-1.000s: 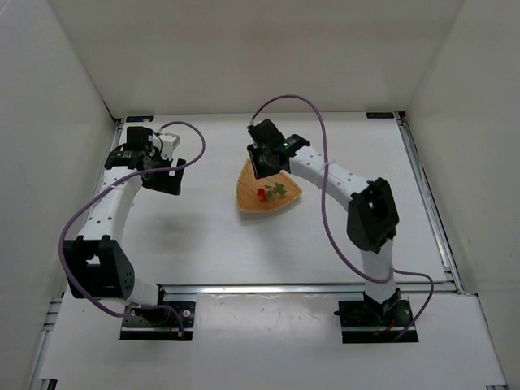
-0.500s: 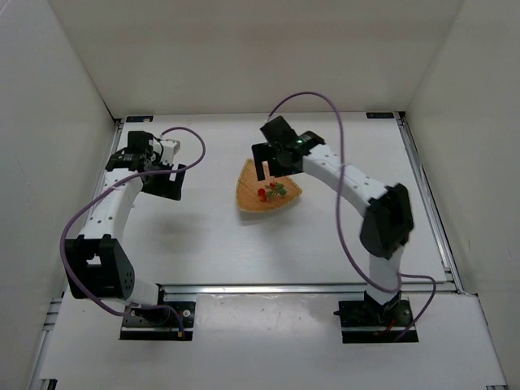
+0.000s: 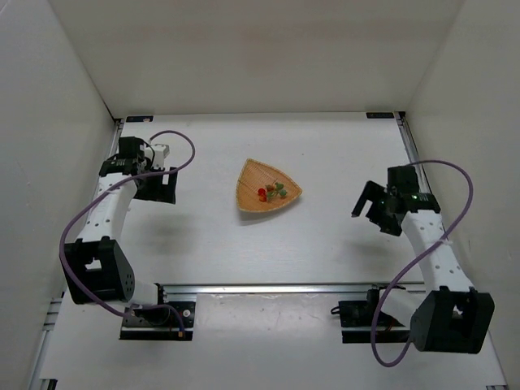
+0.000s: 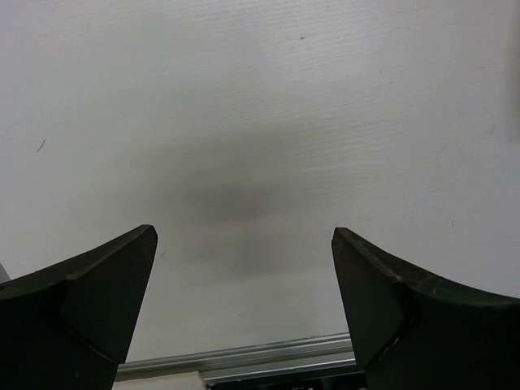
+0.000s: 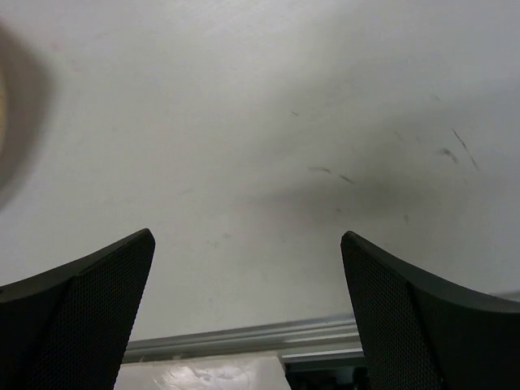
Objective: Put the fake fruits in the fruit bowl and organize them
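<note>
A white table [image 3: 203, 240] sits inside white walls [image 3: 244, 57], an aluminium rail [image 3: 268, 287] along its near edge.

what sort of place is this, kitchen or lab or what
Most likely a robot lab test cell, not a kitchen: a white table boxed in by plain white walls, a left arm and right arm bolted to a metal rail, and a wooden bowl of fake fruits.

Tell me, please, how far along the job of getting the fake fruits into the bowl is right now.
Done: the fake fruits lie together inside the fruit bowl, and no fruit shows outside it. In hand: nothing. The left end effector and the right end effector are both open and empty, well off to either side of the bowl. Left: probably nothing, or at most tidying the arrangement.
</note>
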You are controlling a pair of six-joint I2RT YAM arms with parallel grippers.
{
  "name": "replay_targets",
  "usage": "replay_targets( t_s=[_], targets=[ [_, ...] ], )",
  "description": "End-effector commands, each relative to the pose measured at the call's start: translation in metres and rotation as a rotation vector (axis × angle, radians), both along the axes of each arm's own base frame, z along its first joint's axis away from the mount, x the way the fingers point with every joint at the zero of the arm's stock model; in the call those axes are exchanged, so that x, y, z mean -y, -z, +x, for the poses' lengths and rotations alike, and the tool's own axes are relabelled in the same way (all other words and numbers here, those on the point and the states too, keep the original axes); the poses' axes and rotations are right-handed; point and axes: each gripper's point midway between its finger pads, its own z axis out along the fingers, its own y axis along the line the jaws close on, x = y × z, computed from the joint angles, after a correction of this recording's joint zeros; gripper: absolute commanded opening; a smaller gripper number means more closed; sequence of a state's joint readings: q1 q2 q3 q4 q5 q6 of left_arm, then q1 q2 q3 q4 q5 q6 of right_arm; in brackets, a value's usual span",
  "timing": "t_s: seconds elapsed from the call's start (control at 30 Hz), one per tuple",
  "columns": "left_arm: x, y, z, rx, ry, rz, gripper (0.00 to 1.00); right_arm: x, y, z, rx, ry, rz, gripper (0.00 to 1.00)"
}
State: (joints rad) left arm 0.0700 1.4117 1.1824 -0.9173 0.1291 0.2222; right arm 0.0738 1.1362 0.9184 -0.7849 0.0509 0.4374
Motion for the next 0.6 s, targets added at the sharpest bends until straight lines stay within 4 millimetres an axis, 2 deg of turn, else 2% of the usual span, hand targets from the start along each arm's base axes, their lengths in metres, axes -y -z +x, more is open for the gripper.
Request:
replay_targets(
  t_s=[0.0,0.03,0.13,0.57],
  targets=[
    [0.002,-0.02,0.0,0.075,-0.024,-0.036,1.0,0.013,-0.009,-0.009,0.057,0.048,0.048,1.0],
    [-0.001,-0.017,0.0,0.073,-0.041,-0.04,1.0,0.022,-0.006,-0.013,0.048,0.081,0.05,1.0],
    [-0.001,-0.014,-0.002,0.064,-0.041,-0.041,1.0,0.029,-0.002,-0.019,0.047,0.112,0.075,1.0],
    [0.0,-0.016,-0.003,0.072,-0.049,-0.045,1.0,0.029,-0.001,-0.021,0.048,0.108,0.08,1.0]
  ],
)
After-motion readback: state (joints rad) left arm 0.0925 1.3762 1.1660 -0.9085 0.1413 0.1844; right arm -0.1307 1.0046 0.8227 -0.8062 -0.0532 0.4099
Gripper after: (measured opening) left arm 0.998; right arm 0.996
